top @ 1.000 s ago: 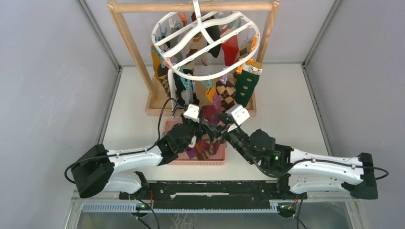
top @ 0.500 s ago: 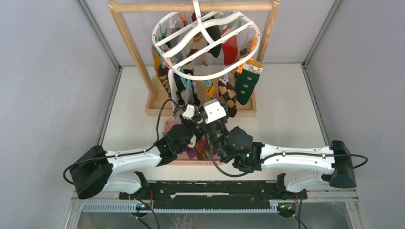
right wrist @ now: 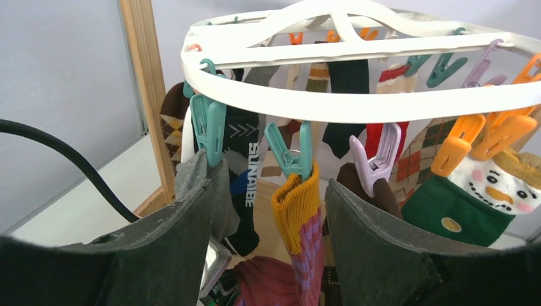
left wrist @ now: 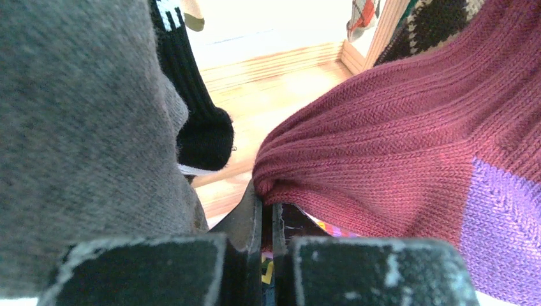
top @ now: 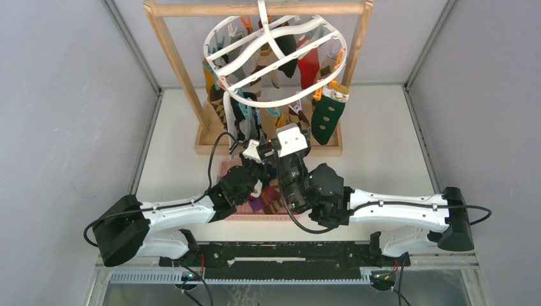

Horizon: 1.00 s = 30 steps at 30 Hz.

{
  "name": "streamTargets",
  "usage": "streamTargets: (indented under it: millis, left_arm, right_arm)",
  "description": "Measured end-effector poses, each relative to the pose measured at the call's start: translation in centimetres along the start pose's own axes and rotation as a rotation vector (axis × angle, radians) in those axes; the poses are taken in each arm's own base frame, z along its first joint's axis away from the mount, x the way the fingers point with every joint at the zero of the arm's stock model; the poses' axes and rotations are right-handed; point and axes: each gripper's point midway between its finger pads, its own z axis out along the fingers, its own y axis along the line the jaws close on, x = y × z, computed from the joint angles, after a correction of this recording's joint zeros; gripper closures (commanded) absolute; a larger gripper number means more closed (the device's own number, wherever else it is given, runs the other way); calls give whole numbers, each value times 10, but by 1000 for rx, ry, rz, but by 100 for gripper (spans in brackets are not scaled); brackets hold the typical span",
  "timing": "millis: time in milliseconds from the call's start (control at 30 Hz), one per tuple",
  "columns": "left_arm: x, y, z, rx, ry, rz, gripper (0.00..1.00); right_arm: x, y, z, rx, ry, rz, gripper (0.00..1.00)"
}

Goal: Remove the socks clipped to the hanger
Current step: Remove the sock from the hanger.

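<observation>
From above, the white plastic ring hanger [top: 274,102] hangs on a pale wooden frame stand [top: 172,57] at the far edge of the white table [top: 383,127]. Its knitted socks [top: 328,115] dangle from small clips around the rim. The left arm [top: 185,213] and right arm [top: 395,207] both reach under its near side, above a pink slatted basket [top: 268,218] by the table's near edge.

At the left wrist, the left gripper [left wrist: 266,210] is clamped tight on a fold of a maroon ribbed sock with a purple patch [left wrist: 383,146]. The knit puckers at the pinch, soft and limp. A coarse grey sock [left wrist: 76,108] drapes against one finger.

At the right wrist, the right gripper [right wrist: 271,191] stands wide, its jaws either side of a mustard-cuffed pink-and-purple sock [right wrist: 296,204] held by a teal plastic clip [right wrist: 290,153]. This sock looks light, floppy and stretchy. It is probably best taken just below the cuff, close to the clip, so that a pull frees the cuff from the clip rather than stretching the fabric. The hanging ring will likely swing.
</observation>
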Motion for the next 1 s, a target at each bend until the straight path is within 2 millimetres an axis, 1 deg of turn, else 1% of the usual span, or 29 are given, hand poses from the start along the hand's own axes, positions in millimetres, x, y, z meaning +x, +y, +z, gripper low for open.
streamTargets:
  millis: [133,333,467,667,1000]
  left_arm:
    - [0,0,0,0,1,0,100]
    - [1,0,0,0,2,1,100]
    - [1,0,0,0,4,2,100]
    - [2,0,0,0,5,3,100]
    - [2,1,0,-2,5,3,100]
  right_arm:
    - [-4,3,2,-27,1,14,29]
    - [-7,4,5,-47,7,21,33]
    - [-9,2,13,-33,12,27,34]
    - [-1,2,27,-13,31,23,36]
    - [16,8,46,-3,65,5,34]
